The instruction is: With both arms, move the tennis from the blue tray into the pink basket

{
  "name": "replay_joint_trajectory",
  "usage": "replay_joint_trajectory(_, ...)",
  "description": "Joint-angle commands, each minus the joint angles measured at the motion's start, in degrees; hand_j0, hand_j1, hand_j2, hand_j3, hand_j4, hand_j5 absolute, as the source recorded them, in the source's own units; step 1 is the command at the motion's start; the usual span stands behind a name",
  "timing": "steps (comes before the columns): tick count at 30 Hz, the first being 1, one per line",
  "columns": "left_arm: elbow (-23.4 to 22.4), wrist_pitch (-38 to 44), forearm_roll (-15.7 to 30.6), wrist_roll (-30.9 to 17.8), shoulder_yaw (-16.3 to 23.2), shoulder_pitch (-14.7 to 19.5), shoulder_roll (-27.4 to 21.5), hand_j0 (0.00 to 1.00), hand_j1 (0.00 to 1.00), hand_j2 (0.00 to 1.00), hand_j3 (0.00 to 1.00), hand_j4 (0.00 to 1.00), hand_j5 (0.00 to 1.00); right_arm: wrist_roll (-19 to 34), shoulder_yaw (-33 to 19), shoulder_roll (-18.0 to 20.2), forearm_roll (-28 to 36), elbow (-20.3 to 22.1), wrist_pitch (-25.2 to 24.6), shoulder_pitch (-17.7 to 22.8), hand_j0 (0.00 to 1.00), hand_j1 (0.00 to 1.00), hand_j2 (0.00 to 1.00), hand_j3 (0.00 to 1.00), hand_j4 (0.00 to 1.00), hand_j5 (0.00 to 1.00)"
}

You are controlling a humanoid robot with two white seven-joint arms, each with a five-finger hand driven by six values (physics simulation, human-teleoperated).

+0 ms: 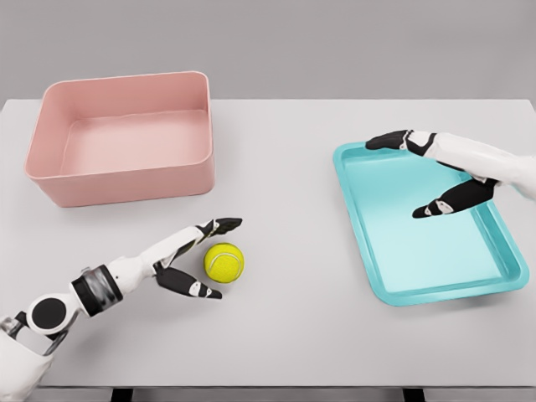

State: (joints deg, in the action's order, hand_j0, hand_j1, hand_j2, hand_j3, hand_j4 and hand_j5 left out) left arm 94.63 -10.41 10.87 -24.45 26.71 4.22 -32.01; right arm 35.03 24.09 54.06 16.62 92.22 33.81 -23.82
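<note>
Left hand [191,258] fingers [219,225] spread, released, around the tennis ball [224,262] on the table [293,318].

The right arm [502,163] runs off the picture's right edge, the left arm [50,322] off the lower-left corner. The pink basket's [121,180] near wall hides part of its floor (only a strip).

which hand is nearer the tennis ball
Left. The left hand is right beside the tennis ball on the table, fingers open around its left side. The right hand hovers over the blue tray, far to the right.
</note>
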Motion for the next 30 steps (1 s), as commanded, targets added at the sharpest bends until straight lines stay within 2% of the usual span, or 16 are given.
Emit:
replay_joint_trajectory(1,-0.4,0.4,-0.2,0.0,0.1,0.0,0.5,1.0,1.0,1.0,1.0,1.0,1.0,0.0,-1.1,0.1,0.5,0.4,-0.2,0.0,1.0,1.0,1.0,1.0,1.0,1.0)
replay_joint_trajectory(11,0.2,-0.1,0.6,0.0,-0.7,-0.2,0.2,0.98,0.98,0.98,0.98,0.98,0.98,0.0,-1.2,0.2,0.5,0.6,0.0,0.2,1.0,1.0,1.0,1.0,1.0,1.0)
replay_joint_trajectory(17,0.8,-0.5,0.6,0.0,-1.0,-0.4,-0.1,0.97,0.97,0.97,0.97,0.97,0.97,0.0,-1.1,0.2,0.4,3.1,-0.1,0.7,1.0,1.0,1.0,1.0,1.0,1.0)
replay_joint_trajectory(22,0.9,-0.7,0.6,0.0,-1.0,-0.6,-0.1,0.89,0.89,0.89,0.89,0.89,0.89,0.0,-1.0,0.3,0.3,3.1,-0.6,0.6,1.0,1.0,1.0,1.0,1.0,1.0)
replay_joint_trajectory(28,0.9,-0.7,0.6,0.0,-1.0,-1.0,-0.2,0.88,0.88,0.88,0.88,0.88,0.88,0.0,-1.0,0.2,0.3,3.1,-0.6,0.7,1.0,1.0,1.0,1.0,1.0,1.0)
replay_joint_trajectory(30,1.4,-0.7,0.6,0.0,-1.0,-1.0,-0.2,0.84,0.84,0.84,0.84,0.84,0.84,0.0,-1.0,0.2,0.2,3.1,-0.6,0.7,1.0,1.0,1.0,1.0,1.0,1.0)
